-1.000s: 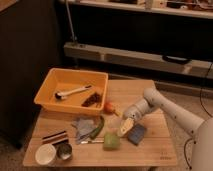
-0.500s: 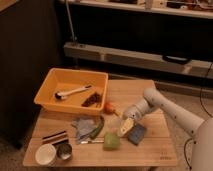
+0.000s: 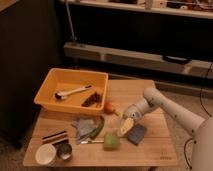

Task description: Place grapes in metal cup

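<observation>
Unmoved since earlier, pincer poised just beside flat blue sponge on wooden table, grip open; dark reddish-purple bunch of grapes inside orange plastic bin, shiny steel cup front-left.

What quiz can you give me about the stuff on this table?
1. True or false: the claw is outside the bin, by the sponge.
2. Fill in: the grapes lie in the ___.
3. Which stands right beside the metal cup? A) bin B) white cup C) sponge

Key: 1. true. 2. bin. 3. B.
</observation>
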Controlling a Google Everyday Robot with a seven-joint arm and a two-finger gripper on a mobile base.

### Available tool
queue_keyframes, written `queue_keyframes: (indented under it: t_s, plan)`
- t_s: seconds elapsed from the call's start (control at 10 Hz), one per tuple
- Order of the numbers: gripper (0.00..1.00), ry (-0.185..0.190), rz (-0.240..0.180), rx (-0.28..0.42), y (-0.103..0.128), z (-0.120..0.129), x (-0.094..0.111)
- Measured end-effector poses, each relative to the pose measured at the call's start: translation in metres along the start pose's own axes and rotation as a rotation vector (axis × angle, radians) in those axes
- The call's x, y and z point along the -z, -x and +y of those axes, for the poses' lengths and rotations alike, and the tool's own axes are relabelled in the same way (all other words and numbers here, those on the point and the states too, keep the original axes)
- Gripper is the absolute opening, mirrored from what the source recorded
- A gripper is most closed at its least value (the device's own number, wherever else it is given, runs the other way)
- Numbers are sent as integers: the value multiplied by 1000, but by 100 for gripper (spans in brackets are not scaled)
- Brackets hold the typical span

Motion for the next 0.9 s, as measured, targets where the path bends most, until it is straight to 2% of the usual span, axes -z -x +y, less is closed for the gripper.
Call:
queue_keyframes:
  t_s: [0.3, 0.6, 0.8, 0.9]
  plan:
    - [80, -86, 60, 82, 23, 10, 17]
    - [80, -176, 160, 202, 50, 25, 31]
    - [80, -264, 271, 315, 74, 41, 36]
    - [80, -323, 340, 378, 91, 53, 37]
